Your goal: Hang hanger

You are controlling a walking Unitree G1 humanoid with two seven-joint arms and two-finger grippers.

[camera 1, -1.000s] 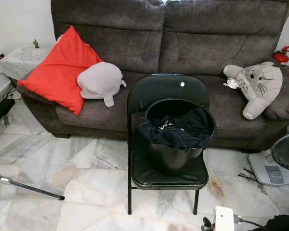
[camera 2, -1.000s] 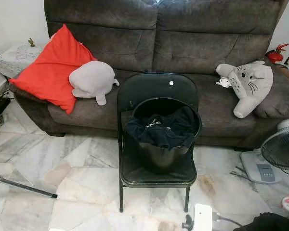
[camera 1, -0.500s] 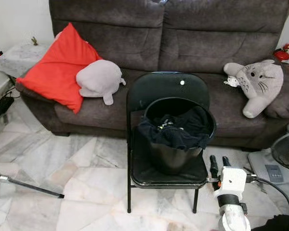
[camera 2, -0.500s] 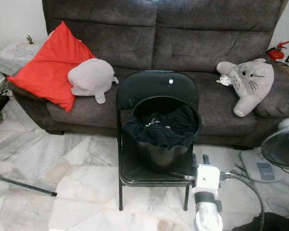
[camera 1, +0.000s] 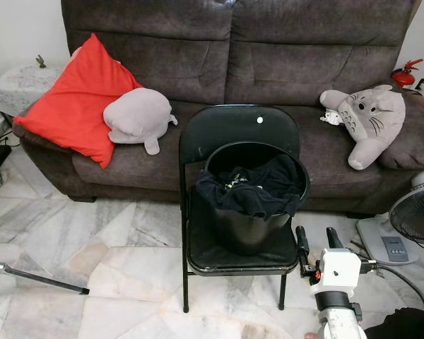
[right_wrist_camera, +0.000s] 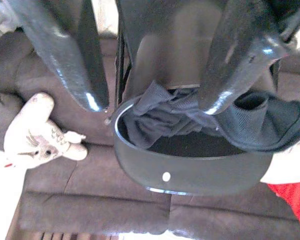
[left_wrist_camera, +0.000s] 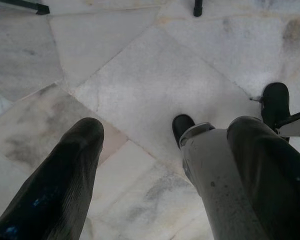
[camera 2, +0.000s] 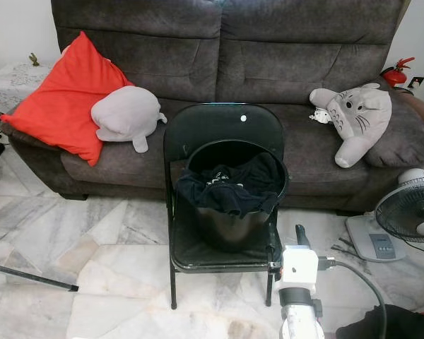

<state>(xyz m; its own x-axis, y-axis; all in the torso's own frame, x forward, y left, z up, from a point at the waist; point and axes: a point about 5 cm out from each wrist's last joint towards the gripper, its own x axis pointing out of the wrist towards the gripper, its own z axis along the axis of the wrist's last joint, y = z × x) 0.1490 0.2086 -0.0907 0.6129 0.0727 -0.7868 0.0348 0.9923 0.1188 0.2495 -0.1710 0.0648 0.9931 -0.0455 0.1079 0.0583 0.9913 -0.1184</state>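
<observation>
While the right hand (camera 1: 316, 239) is raised with fingers apart just beside the chair (camera 1: 238, 134) seat's right front corner, the left hand (left_wrist_camera: 160, 150), also spread, points at the floor (left_wrist_camera: 155, 75); dark clothing (camera 1: 251, 191) fills the bucket (camera 1: 251, 229) on the chair.

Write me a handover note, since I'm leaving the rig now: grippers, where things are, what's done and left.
Right gripper: open, empty, raised beside the black chair, pointed toward the bucket.
Left gripper: open, empty, aimed down at the marble floor.
Dark clothes are heaped in the bucket on the chair seat. I can make out no hanger.
Done: nothing grasped.
Left: find the hanger, hang it.
</observation>
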